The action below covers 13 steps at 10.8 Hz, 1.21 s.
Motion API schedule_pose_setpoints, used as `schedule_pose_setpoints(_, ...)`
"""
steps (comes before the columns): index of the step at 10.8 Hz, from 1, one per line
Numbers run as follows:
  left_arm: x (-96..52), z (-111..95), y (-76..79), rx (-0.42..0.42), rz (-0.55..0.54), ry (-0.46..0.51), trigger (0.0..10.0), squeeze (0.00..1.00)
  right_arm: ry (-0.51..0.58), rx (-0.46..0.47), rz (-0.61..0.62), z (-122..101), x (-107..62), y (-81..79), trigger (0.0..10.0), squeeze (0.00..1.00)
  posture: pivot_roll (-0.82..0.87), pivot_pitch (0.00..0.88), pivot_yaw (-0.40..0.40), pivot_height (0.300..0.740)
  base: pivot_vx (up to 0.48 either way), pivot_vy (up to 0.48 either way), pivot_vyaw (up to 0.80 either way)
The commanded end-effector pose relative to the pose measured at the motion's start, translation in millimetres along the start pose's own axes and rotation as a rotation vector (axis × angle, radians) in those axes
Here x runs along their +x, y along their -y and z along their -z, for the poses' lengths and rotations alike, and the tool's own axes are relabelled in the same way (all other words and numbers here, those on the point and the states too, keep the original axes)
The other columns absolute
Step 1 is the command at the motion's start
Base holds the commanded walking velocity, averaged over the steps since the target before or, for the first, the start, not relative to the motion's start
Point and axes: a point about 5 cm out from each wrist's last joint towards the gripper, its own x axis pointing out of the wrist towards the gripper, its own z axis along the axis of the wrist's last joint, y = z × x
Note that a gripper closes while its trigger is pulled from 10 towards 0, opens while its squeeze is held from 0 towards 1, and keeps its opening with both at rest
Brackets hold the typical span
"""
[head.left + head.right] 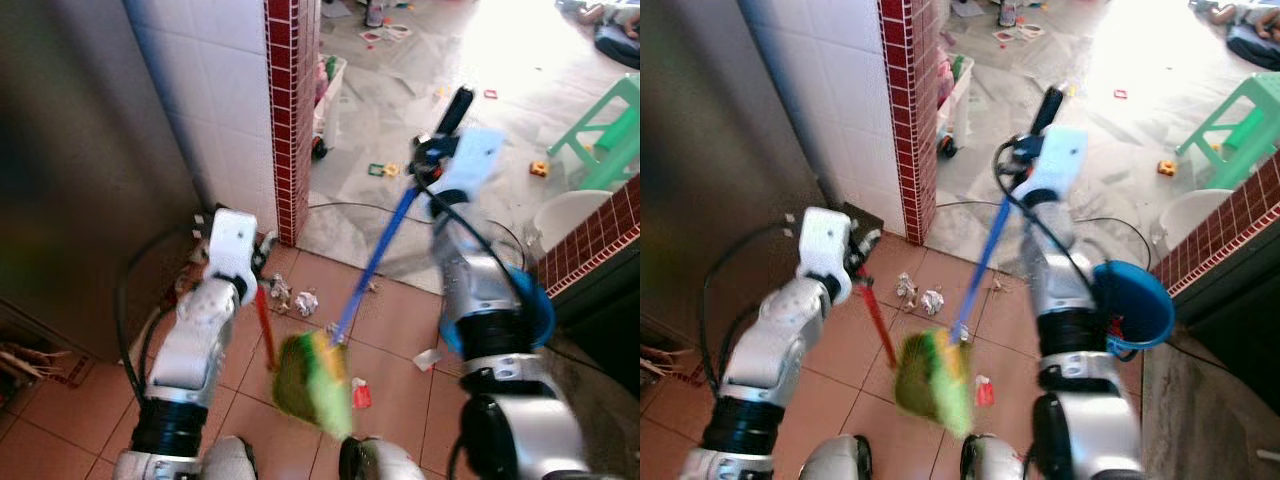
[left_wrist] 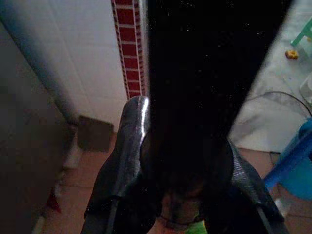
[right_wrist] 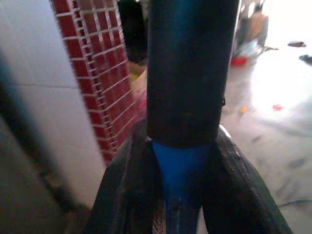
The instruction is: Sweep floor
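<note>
While the robot looks down at the terracotta tile floor (image 1: 90, 400), a blurred olive-green dustpan head (image 1: 312, 380) hangs just in front of its body, on a red handle (image 1: 265, 325) that runs up to the left gripper (image 1: 262, 262). One small red and white scrap (image 1: 360, 394) lies beside the dustpan and one white scrap (image 1: 427, 358) lies farther to the right. The left fingers (image 2: 117, 170) are clenched around the dark top of that handle. A blue broom handle (image 1: 378, 258) slants from a green and yellow broom head up to the right gripper (image 1: 432, 160), whose fingers (image 3: 122, 195) are closed on the blue shaft just below its black grip (image 3: 187, 68). Beyond the right forearm stands one blue bucket-like container (image 1: 1137, 303). Two crumpled paper balls (image 1: 920, 296) lie on the tiles past the dustpan, near the foot of a red brick pillar (image 1: 290, 110) with white wall tiling (image 1: 200, 90) beside it. A black cable (image 1: 350, 207) curves across the grey floor beyond. Farther off stand one white bin (image 1: 575, 215), one green plastic stool (image 1: 610, 130) and several small toys (image 1: 383, 170) scattered about; I count at least four.
</note>
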Motion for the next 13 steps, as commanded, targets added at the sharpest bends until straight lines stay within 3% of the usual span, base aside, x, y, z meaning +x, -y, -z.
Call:
schedule_pose_setpoints(1, -2.9, -21.4, -0.8, 0.039, 0.003, 0.076, 10.0, 0.00, 0.110, -0.062, -0.011, -23.9, 7.1, -0.3, 10.0, 0.00, 0.01, 0.036, -0.046, 0.740, 0.000, 0.000, 0.00)
schedule_pose_setpoints(3, -10.2, -23.8, -5.4, 0.057, -0.002, 0.078, 10.0, 0.00, 0.142, -0.192, 0.004, -27.4, 7.3, 11.3, 10.0, 0.00, 0.02, 0.040, -0.047, 0.740, 0.000, 0.000, 0.00)
schedule_pose_setpoints(5, -11.7, 5.9, -1.4, 0.032, 0.000, -0.027, 10.0, 0.00, 0.094, -0.315, 0.048, -13.8, 3.3, 18.8, 10.0, 0.00, 0.01, 0.042, -0.050, 0.740, 0.000, 0.000, 0.00)
schedule_pose_setpoints(8, -3.8, 31.3, 13.7, 0.005, 0.046, -0.142, 10.0, 0.00, -0.098, -0.381, 0.047, 17.7, -1.8, 23.7, 10.0, 0.00, 0.01, 0.045, -0.051, 0.740, 0.000, 0.000, 0.00)
schedule_pose_setpoints(9, 1.2, 35.5, 18.4, 0.007, 0.055, -0.153, 10.0, 0.00, -0.170, -0.334, 0.039, 27.8, -2.5, 24.3, 10.0, 0.00, 0.00, 0.044, -0.047, 0.740, 0.000, 0.000, 0.00)
schedule_pose_setpoints(11, 5.9, 45.7, 22.5, 0.003, 0.063, -0.178, 10.0, 0.00, -0.233, -0.131, 0.041, 35.9, -2.3, 19.0, 10.0, 0.00, -0.01, 0.040, -0.045, 0.740, 0.000, 0.000, 0.00)
schedule_pose_setpoints(13, 7.5, 50.0, 27.8, 0.003, 0.077, -0.187, 10.0, 0.00, -0.214, 0.046, -0.047, 28.8, 1.1, 2.6, 10.0, 0.00, -0.02, 0.031, -0.045, 0.740, 0.000, 0.000, 0.00)
